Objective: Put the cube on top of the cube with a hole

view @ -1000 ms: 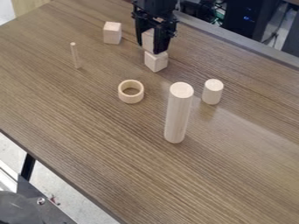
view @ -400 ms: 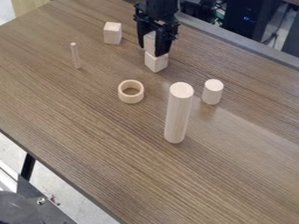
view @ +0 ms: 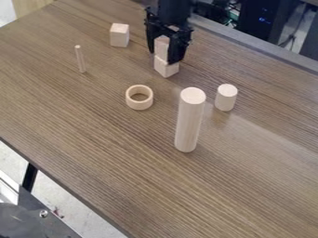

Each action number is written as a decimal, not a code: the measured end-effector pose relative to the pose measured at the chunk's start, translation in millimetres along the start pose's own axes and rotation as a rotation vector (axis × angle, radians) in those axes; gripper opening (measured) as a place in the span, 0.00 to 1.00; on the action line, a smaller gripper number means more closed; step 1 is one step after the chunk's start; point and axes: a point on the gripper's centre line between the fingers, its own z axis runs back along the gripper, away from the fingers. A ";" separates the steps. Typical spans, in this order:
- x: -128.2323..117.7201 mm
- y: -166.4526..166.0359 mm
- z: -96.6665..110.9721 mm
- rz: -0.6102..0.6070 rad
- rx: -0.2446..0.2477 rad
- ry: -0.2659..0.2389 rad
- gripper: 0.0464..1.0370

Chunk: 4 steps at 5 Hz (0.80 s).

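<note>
Upper cube sits in the gripper, directly above the lower cube, apparently meeting its top; whether any weight rests there is not clear. The pincer is opening around the upper cube, with 1 finger on each side. The lower cube's hole cannot be made out.

If the 2 cubes are out of line, letting go could tip the upper one. The finger nearer the short cylinder hangs low in front of the lower cube, so opening wide or pressing down could shove that base.

The table's far edge runs behind the stack, making a straight lift the safer exit. Nearer the camera, the tabletop offers room before the ring; the tall cylinder stands well apart, upright.
</note>
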 end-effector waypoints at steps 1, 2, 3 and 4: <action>2.9 2.9 -2.8 0.009 0.007 0.005 0.96; 12.1 4.4 6.0 0.015 0.009 -0.035 0.96; 21.3 8.0 17.2 0.041 0.002 -0.084 0.96; 35.0 12.6 37.5 0.074 0.004 -0.150 0.96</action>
